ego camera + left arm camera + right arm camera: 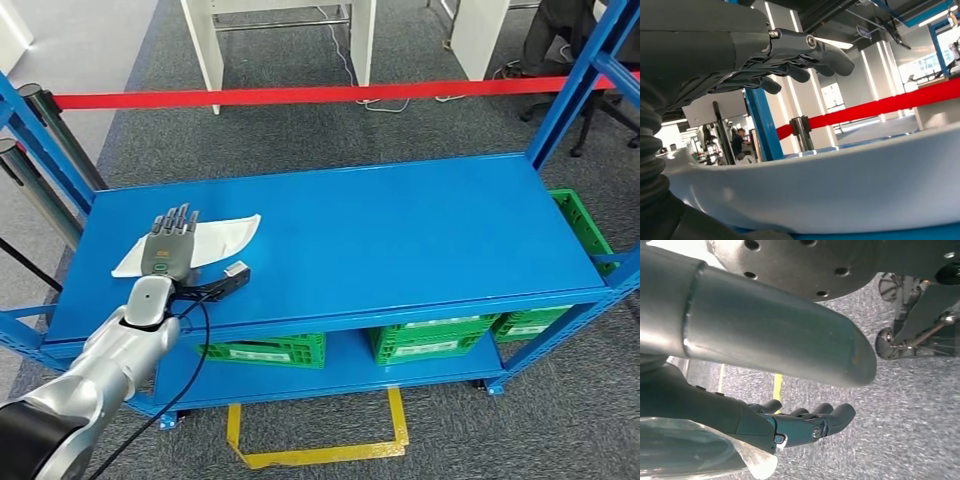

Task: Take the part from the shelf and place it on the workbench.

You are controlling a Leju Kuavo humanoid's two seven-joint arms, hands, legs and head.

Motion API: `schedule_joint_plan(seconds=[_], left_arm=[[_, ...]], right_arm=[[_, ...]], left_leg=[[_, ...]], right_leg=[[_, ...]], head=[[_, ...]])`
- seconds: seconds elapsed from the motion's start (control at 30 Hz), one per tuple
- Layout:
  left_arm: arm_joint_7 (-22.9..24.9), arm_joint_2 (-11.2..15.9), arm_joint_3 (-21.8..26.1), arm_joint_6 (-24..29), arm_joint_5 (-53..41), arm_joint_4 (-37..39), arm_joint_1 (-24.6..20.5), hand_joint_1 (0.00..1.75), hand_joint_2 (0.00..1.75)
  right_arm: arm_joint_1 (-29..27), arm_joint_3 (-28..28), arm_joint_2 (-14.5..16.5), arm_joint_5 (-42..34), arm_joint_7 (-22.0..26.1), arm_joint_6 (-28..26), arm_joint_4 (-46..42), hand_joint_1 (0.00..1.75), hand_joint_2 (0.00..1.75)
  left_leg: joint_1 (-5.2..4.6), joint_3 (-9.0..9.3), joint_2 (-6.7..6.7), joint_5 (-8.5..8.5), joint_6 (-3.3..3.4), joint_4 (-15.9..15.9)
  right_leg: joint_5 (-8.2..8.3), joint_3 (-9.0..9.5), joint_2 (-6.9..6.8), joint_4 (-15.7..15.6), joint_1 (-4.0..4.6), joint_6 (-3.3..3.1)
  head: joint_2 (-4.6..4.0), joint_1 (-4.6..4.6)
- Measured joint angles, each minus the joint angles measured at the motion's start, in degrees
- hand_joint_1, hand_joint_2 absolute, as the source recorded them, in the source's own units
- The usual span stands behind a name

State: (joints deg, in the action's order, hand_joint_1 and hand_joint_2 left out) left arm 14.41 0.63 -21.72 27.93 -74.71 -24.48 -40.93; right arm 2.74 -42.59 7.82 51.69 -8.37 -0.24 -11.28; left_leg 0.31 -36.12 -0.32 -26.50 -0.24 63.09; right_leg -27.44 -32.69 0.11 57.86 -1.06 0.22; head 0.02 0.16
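The part (226,235) is a flat, curved white piece lying on the left of the blue shelf top (392,230). My left hand (170,245) is stretched out flat over its left end, fingers pointing away from me. In the left wrist view the fingers (806,55) are straight, and a gap shows between them and the part's white surface (851,175). Nothing is held in that hand. My right hand (806,422) hangs over grey carpet, its fingers loosely extended and holding nothing.
Green crates (264,350) (434,338) stand on the lower shelf, and another (581,225) is behind the right end. Blue uprights (573,90) rise at the shelf corners. A red barrier tape (302,95) runs behind. Yellow floor marking (317,455) lies in front.
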Motion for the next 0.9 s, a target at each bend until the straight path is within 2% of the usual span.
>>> schedule_joint_plan(seconds=[0.07,0.1,0.13,0.2,0.23,0.27,0.33,0.37,0.4,0.43,0.5,0.53,0.57,0.67,0.7,0.77,0.83,0.87,0.9], left_arm=[[1.0,0.2,0.3,-1.7,0.0,0.4,-0.5,0.0,1.75],[1.6,0.3,0.6,-2.5,0.0,0.6,-0.7,0.0,1.75],[2.3,0.5,1.0,-3.1,0.1,0.8,-0.8,0.13,1.75],[3.3,0.9,1.8,-4.0,0.3,1.1,-1.0,1.0,1.75],[3.6,1.1,2.3,-4.4,0.5,1.3,-1.1,1.44,1.75],[3.7,1.3,2.8,-4.7,0.8,1.6,-1.1,1.75,1.75],[3.5,1.5,3.7,-5.2,1.1,2.0,-0.9,1.75,1.75],[3.3,1.6,4.0,-5.4,1.2,2.2,-0.8,1.75,1.75],[3.1,1.6,4.4,-5.5,1.2,2.4,-0.7,1.75,1.75],[3.0,1.7,4.7,-5.6,1.2,2.5,-0.5,1.75,1.75],[3.0,1.7,5.3,-5.7,1.2,2.7,-0.4,1.75,1.75],[3.0,1.7,5.5,-5.6,1.1,2.7,-0.3,1.75,1.75],[3.0,1.8,5.7,-5.6,1.1,2.8,-0.3,1.75,1.75],[3.0,2.0,6.0,-5.5,1.1,3.0,0.0,1.75,1.75],[3.0,2.0,6.2,-5.5,1.0,3.0,0.1,1.75,1.75],[2.7,2.0,6.5,-5.2,0.7,3.1,0.1,1.75,1.75],[2.5,2.0,6.7,-4.9,0.3,3.2,0.5,1.75,1.75],[2.4,2.0,6.7,-4.7,0.1,3.2,0.7,1.75,1.75],[2.2,2.0,6.8,-4.4,0.0,3.3,0.8,1.75,1.75]], right_arm=[[0.1,0.0,0.1,0.1,0.0,0.0,0.0,0.0,0.0],[0.1,0.0,0.1,0.2,0.0,0.0,0.0,0.0,0.0],[0.1,0.0,0.1,0.2,0.0,0.0,0.0,0.0,0.0],[0.1,-0.1,0.1,0.3,-0.1,0.0,0.0,0.0,0.0],[0.1,-0.1,0.1,0.4,-0.2,0.0,0.0,0.0,0.0],[0.1,-0.1,0.1,0.4,-0.3,0.0,0.0,0.0,0.0],[0.0,-0.2,0.1,0.5,-0.5,0.0,0.0,0.0,0.0],[-0.1,-0.2,0.1,0.5,-0.6,0.0,0.0,0.0,0.0],[-0.1,-0.2,0.1,0.6,-0.6,0.0,0.0,0.0,0.0],[-0.1,-0.2,0.1,0.7,-0.6,0.0,0.0,0.0,0.0],[0.0,-0.2,0.1,0.8,-0.6,-0.1,0.0,0.0,0.0],[0.1,-0.2,0.2,0.8,-0.5,-0.1,0.0,0.0,0.0],[0.1,-0.2,0.2,0.9,-0.5,-0.1,0.0,0.0,0.0],[0.1,-0.3,0.2,1.0,-0.5,-0.2,0.0,0.0,0.0],[0.1,-0.3,0.2,1.0,-0.5,-0.3,0.0,0.0,0.0],[0.1,-0.3,0.3,1.1,-0.4,-0.4,0.0,0.0,0.0],[0.1,-0.3,0.3,1.2,-0.4,-0.5,0.0,0.0,0.0],[0.1,-0.3,0.3,1.3,-0.4,-0.6,0.0,0.0,0.0],[0.1,-0.3,0.3,1.4,-0.4,-0.7,0.0,0.0,0.0]], left_leg=[[-0.19,1.91,-0.04,0.99,0.43,-4.3],[-0.34,2.06,-0.06,0.75,0.64,-4.8],[-0.33,2.1,-0.08,0.81,0.93,-5.0],[-0.17,2.46,-0.02,1.09,1.63,-5.5],[-0.03,2.6,0.03,1.23,1.94,-5.7],[0.02,2.64,0.08,1.3,2.15,-5.8],[-0.01,2.51,0.12,1.33,2.37,-5.8],[-0.01,2.48,0.13,1.36,2.39,-5.8],[0.01,2.46,0.11,1.37,2.38,-5.8],[0.06,2.48,0.08,1.38,2.32,-5.7],[0.04,2.39,0.01,1.29,1.89,-5.4],[-0.04,2.23,-0.02,1.24,1.55,-5.2],[-0.15,2.07,-0.04,1.24,1.16,-5.0],[-0.03,1.8,-0.08,1.42,0.19,-4.9],[0.07,1.55,-0.06,0.9,-0.09,-4.3],[0.17,-0.32,0.01,-1.88,-0.57,0.2],[0.18,-3.64,0.02,-5.35,-0.83,7.8],[0.18,-4.81,0.02,-6.08,-0.83,10.5],[0.17,-5.11,0.02,-5.74,-0.72,11.2]], right_leg=[[-0.05,-0.14,0.06,0.1,0.14,0.51],[-0.02,-0.19,0.08,0.0,0.17,0.84],[0.02,-0.14,0.09,-0.1,0.11,1.17],[-0.83,-0.51,0.04,0.7,0.01,1.73],[-2.11,-1.41,0.02,2.7,0.0,1.91],[-3.83,-2.85,-0.01,5.7,-0.04,2.01],[-7.1,-6.31,-0.04,13.2,-0.06,2.2],[-7.57,-7.28,-0.04,15.4,-0.08,2.3],[-7.01,-7.28,-0.05,15.5,-0.12,2.39],[-5.43,-6.05,-0.07,13.2,-0.19,2.43],[-2.15,-1.97,-0.11,5.4,-0.28,2.46],[-1.3,-0.35,-0.04,2.4,-0.3,2.27],[-1.09,0.48,0.04,0.8,-0.26,2.03],[-0.89,0.55,0.16,0.4,-0.12,0.98],[-0.74,0.55,0.14,0.4,-0.15,0.63],[-0.58,0.53,0.08,0.3,-0.25,0.05],[-0.61,0.48,0.08,0.3,-0.16,-0.21],[-0.62,0.48,0.09,0.3,-0.11,-0.25],[-0.64,0.51,0.12,0.3,-0.06,-0.27]], head=[[0.0,0.04],[0.0,0.07],[0.0,0.08],[0.0,0.16],[0.0,0.26],[0.0,0.32],[0.0,0.4],[0.0,0.39],[0.0,0.42],[0.0,0.41],[0.0,0.45],[0.0,0.4],[0.0,0.35],[0.0,0.29],[0.0,0.25],[0.0,0.1],[0.0,0.04],[0.0,0.04],[0.0,0.04]])
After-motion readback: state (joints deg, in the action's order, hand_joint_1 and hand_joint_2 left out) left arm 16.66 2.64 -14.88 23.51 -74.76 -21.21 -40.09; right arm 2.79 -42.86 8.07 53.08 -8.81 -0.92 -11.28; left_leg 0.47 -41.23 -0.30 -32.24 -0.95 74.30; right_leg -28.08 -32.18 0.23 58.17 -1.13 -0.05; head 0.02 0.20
